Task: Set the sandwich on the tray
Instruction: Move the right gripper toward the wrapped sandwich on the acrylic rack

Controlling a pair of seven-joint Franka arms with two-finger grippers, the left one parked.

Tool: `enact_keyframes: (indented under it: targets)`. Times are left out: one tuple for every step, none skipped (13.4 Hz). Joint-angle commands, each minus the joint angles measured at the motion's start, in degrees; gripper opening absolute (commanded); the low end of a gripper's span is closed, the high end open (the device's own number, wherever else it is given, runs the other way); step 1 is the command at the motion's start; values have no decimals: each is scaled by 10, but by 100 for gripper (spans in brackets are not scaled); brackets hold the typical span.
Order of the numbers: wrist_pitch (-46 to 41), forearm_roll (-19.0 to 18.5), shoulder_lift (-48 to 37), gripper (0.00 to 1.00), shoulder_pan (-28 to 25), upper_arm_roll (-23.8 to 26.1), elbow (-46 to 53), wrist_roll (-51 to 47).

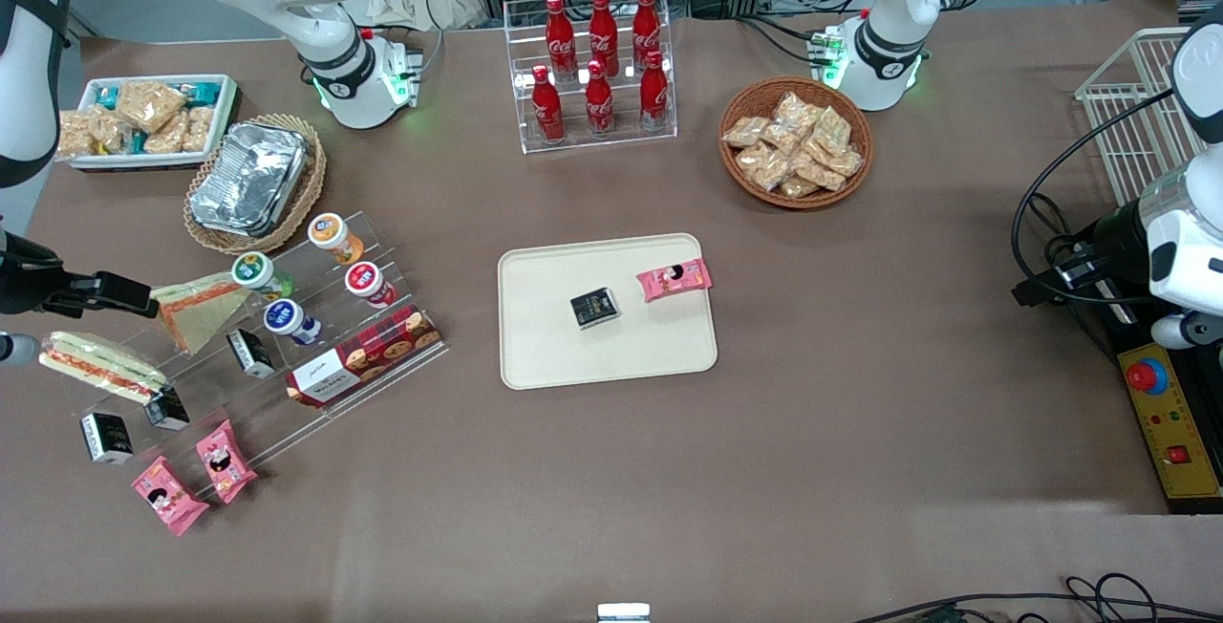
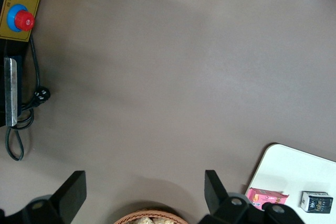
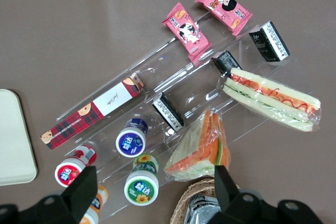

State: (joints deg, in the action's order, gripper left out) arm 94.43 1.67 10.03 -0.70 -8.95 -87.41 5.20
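The sandwich (image 1: 101,366) is seen lying long and flat on the clear rack (image 1: 315,355), at the working arm's end of the table. Its long side is set slanting across the rack. The gripper (image 3: 152,187) is held above the rack, open, with nothing in it. The sandwich is seen off to one side of the fingers (image 3: 84,190), not between them. The tray (image 1: 535,355) is well apart from it.

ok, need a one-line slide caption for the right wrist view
Open gripper hovers above the acrylic snack rack, the wrapped sandwich not yet grasped, the tray edge just in view.
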Motion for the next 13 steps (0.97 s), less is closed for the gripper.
enact_keyframes:
  targets:
    - [1, -6, 6, 99, 3, -2, 9, 10]
    - [1, -6, 6, 99, 3, -1, 10, 10]
    - [1, -6, 7, 99, 3, -1, 10, 9]
    - [2, -5, 10, 99, 3, -5, 10, 10]
    - [2, -7, 8, 99, 2, -6, 10, 10]
    - [5, -4, 7, 99, 1, -5, 9, 10]
    - [14, -3, 7, 99, 2, -5, 8, 10]
    - [8, 2, 4, 99, 1, -5, 3, 10]
    - [-5, 2, 3, 99, -5, -5, 0, 4]
    - [-6, 2, 3, 99, -7, -3, 1, 2]
    - [-3, 1, 3, 99, -4, -3, 2, 11]
    - [-3, 1, 6, 99, 3, -5, 2, 38]
    - [0, 1, 9, 99, 9, -7, 4, 112]
